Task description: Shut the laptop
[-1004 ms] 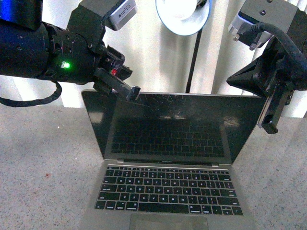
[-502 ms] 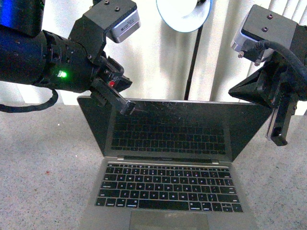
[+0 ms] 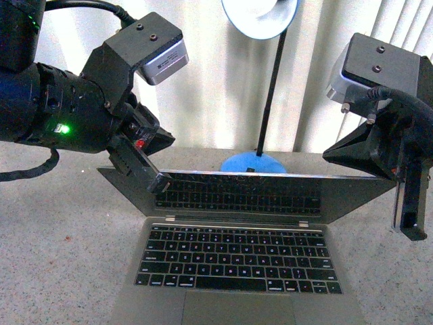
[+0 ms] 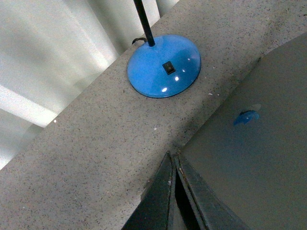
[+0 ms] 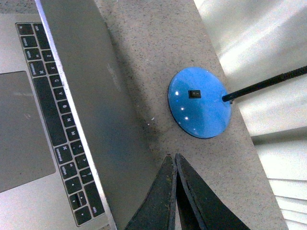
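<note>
The silver-grey laptop [image 3: 237,261] sits on the speckled table, its lid tilted well forward so the black screen [image 3: 243,193] shows as a narrow band. My left gripper [image 3: 160,183] is shut, its tip resting on the lid's top edge near its left corner. In the left wrist view the shut gripper [image 4: 172,155] sits at the grey lid's [image 4: 249,163] edge. My right gripper [image 3: 411,230] is shut, just off the lid's right corner. In the right wrist view the shut gripper [image 5: 172,158] hovers just off the lid's edge, keys [image 5: 53,115] beside it.
A desk lamp with a blue round base [image 3: 252,163] and a thin black pole [image 3: 272,81] stands just behind the laptop; the base also shows in the left wrist view [image 4: 164,64] and right wrist view [image 5: 200,102]. White curtains hang behind the table's [image 3: 61,257] back edge.
The lid has tipped steadily forward and down, and the screen band has narrowed. My left gripper has gone down with the lid's edge. My right gripper has dropped lower and to the right.
</note>
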Available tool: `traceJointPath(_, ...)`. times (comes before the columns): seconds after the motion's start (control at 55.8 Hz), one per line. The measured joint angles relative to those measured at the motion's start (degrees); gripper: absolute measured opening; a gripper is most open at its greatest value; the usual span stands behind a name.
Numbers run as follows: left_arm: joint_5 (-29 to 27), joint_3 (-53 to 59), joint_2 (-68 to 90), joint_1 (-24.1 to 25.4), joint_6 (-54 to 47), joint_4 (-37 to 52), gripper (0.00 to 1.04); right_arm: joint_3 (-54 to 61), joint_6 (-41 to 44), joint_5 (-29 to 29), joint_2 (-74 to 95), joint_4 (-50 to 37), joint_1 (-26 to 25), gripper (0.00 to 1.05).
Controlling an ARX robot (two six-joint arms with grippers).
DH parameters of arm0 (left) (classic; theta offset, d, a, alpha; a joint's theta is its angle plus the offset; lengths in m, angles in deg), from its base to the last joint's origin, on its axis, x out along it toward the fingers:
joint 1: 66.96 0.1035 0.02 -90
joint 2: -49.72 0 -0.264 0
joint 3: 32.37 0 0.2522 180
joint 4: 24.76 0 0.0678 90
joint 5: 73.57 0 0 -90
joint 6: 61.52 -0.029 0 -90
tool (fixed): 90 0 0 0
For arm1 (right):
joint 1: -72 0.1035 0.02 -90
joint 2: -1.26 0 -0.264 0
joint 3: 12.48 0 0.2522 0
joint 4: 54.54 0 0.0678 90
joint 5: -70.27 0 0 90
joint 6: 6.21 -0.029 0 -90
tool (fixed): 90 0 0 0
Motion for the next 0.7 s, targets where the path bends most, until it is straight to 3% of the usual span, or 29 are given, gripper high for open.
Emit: traceJointPath(0.699,1.66,5.25,0.00,-1.88,-1.77,-0.61,0.04,4.79,3.91,1.51,-0.20,1.86,1.42,0.03)
